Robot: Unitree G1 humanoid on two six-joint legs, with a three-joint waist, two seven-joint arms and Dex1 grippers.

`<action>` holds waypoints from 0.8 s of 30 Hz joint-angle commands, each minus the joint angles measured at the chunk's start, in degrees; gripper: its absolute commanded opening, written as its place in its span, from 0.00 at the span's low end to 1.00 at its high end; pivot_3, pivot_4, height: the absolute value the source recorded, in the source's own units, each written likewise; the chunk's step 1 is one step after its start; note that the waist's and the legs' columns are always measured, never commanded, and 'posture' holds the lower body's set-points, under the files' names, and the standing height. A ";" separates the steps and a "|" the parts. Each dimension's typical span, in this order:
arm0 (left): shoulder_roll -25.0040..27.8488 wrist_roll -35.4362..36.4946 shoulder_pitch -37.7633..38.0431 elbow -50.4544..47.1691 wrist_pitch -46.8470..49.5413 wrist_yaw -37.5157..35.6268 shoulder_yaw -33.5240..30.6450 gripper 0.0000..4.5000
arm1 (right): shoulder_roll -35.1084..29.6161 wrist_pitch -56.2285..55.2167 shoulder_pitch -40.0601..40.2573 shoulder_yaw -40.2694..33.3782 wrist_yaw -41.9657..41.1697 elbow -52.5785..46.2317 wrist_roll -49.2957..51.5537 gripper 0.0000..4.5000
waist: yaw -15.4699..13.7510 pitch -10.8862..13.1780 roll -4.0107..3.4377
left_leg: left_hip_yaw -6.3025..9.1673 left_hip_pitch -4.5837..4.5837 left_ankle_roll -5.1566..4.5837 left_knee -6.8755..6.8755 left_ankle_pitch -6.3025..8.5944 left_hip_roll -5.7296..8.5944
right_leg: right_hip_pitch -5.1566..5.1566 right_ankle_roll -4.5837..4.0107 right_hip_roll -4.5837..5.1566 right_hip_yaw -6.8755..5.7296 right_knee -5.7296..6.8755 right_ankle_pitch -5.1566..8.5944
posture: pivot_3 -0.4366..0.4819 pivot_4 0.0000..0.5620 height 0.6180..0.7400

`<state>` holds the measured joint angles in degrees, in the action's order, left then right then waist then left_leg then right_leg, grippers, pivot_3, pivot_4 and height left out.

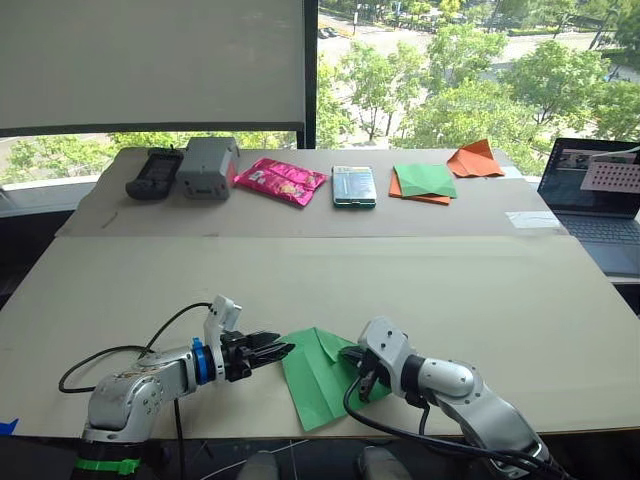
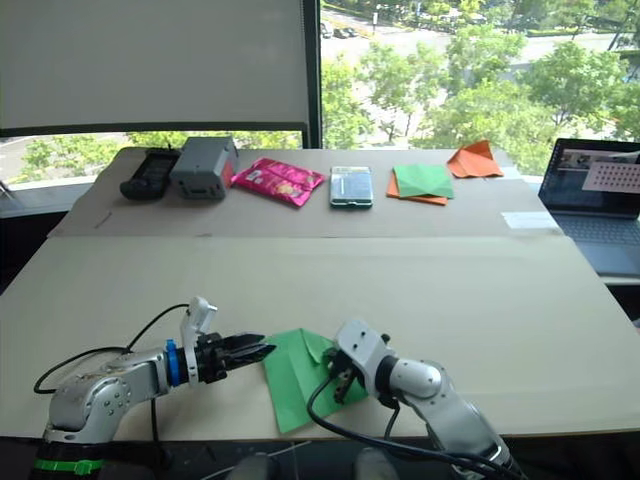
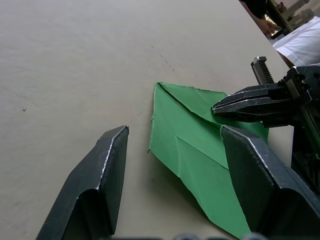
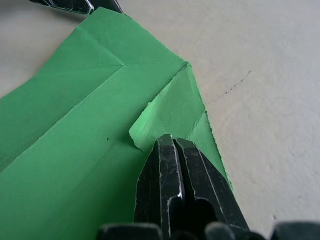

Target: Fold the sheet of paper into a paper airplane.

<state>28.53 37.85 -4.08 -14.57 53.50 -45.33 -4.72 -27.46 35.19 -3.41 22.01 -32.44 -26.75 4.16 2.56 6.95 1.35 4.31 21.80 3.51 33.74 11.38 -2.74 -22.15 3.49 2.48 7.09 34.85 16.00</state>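
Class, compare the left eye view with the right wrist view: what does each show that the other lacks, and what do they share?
Left eye view: the pink packet and the laptop farther off. Right wrist view: a ragged flap lifting by the shut right gripper. Both: the green sheet of paper and the left gripper at its edge.

bright green sheet of paper (image 1: 318, 372), black-fingered right hand (image 4: 172, 152), beige table (image 1: 480, 290)

The sheet of paper (image 1: 318, 375), bright green and creased, is laid flat at the near edge of the table, partly folded, with a small flap raised along its right side.
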 commanded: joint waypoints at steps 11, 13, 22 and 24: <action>3.60 -1.02 -1.28 -2.35 -1.83 0.21 2.99 0.05 | 0.82 1.48 -0.12 0.69 0.30 0.99 -0.72 0.00 | -0.03 0.01 -0.04 | 0.00 0.01 0.04 -0.01 0.03 0.00 | -0.04 -0.02 0.01 0.00 -0.03 0.01 | 0.48 0.27 0.97; 4.04 -1.94 -1.95 -2.32 -2.94 0.07 3.85 0.01 | 1.09 1.71 -0.16 0.72 0.38 0.80 -0.85 0.00 | -0.06 0.02 -0.04 | 0.00 0.02 0.04 -0.01 0.03 0.00 | -0.05 -0.02 0.01 0.00 -0.03 0.01 | 0.48 0.27 0.97; 7.55 -13.24 -9.69 0.33 -14.29 -3.90 13.43 0.01 | 1.71 2.61 -1.36 0.51 0.55 0.44 -1.09 0.00 | -0.10 0.08 -0.08 | -0.01 0.05 0.05 0.00 0.02 0.01 | -0.05 -0.02 0.01 0.01 -0.05 0.01 | 0.48 0.27 0.97; 9.06 -16.90 -11.71 1.45 -19.07 -5.94 16.19 0.01 | 2.07 3.03 -2.08 0.56 0.67 0.26 -1.07 0.00 | -0.11 0.10 -0.10 | -0.02 0.06 0.05 0.00 0.02 0.01 | -0.06 -0.02 0.01 0.01 -0.05 0.01 | 0.48 0.27 0.97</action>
<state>36.58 23.89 -14.44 -12.93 38.90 -49.26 9.99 -25.68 37.28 -5.13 22.12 -32.10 -26.51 3.44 2.45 7.05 1.26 4.29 21.87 3.55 33.73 11.40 -2.73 -22.21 3.47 2.49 7.10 34.81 16.00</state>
